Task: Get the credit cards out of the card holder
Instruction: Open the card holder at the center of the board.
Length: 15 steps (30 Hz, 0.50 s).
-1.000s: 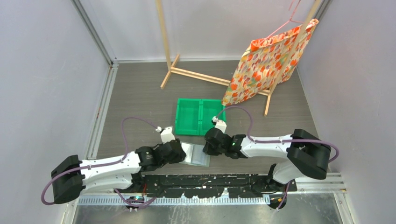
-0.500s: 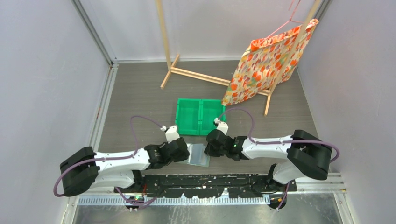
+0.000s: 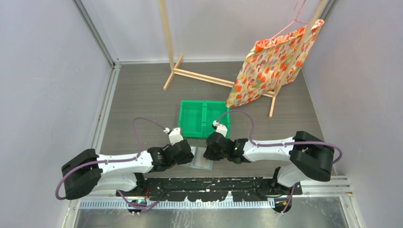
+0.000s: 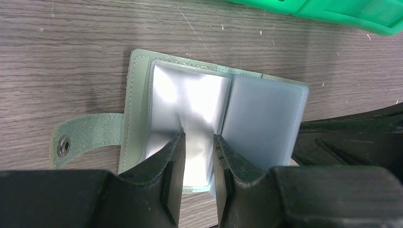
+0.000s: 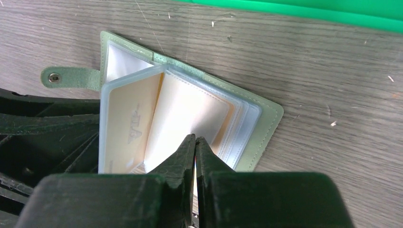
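The right gripper (image 5: 195,142) has its fingers pressed together on the near edge of a tan credit card (image 5: 190,109), sleeved in the open card holder (image 5: 266,114) just ahead of it. Opposite, the left gripper (image 4: 197,142), slightly spread, pins a clear page (image 4: 185,99). I'd call this the extraction step. Next comes a straight pull back toward the wrist.

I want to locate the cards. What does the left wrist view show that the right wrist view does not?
Only left wrist: the open left gripper over glaring clear sleeves; no card is visible. Only right wrist: a tan card in a sleeve, near the closed right gripper. Both: the open card holder, its snap strap, the green bin.
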Motion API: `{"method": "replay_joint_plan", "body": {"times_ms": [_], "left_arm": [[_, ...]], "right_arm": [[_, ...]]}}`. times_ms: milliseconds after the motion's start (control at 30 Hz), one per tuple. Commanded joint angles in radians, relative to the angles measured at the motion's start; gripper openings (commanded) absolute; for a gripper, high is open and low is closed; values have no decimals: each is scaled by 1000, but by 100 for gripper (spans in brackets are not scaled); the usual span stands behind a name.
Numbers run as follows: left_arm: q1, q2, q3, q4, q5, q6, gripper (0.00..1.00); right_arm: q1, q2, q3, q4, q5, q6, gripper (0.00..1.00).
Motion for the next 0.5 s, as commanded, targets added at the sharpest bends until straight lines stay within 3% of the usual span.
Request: {"method": "replay_joint_plan", "body": {"times_ms": [0,200,467], "left_arm": [[3,-8,-17,-6,3,-7,29],[8,-28,-32,-2,2,-9,29],[9,-94,-40,-36,-1,-3,29]], "right_arm": [[7,-61,43,-32,14,-38,9],[8,-133,18,-35,42,-35,16],[10,-80,36,4,-2,-33,19]]}}
